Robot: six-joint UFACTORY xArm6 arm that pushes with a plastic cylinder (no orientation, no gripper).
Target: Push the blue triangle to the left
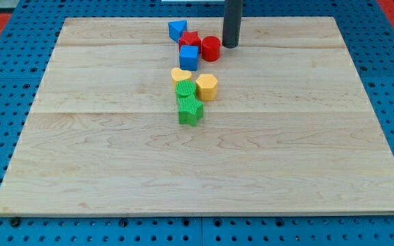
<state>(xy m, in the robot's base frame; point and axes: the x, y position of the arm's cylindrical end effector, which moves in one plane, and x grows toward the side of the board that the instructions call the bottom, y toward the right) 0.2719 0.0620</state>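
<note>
the blue triangle (177,29) sits near the view's top edge of the wooden tabletop (286,150), a little left of centre. it is a solid mid-blue wedge with its flat top face lighter than its sides and one corner pointing toward the view's left. the red star (191,39) touches it on its lower right. the blue cube (189,57) lies just below the star, and the red cylinder (211,48) stands just right of both. my tip (230,46) rests on the tabletop just right of the red cylinder, apart from the blue triangle. there are no fingers on this rod, so no opening to report. lower down, the yellow heart (180,74), yellow hexagon (206,87), and two green blocks (186,89) (190,109) cluster together.
</note>
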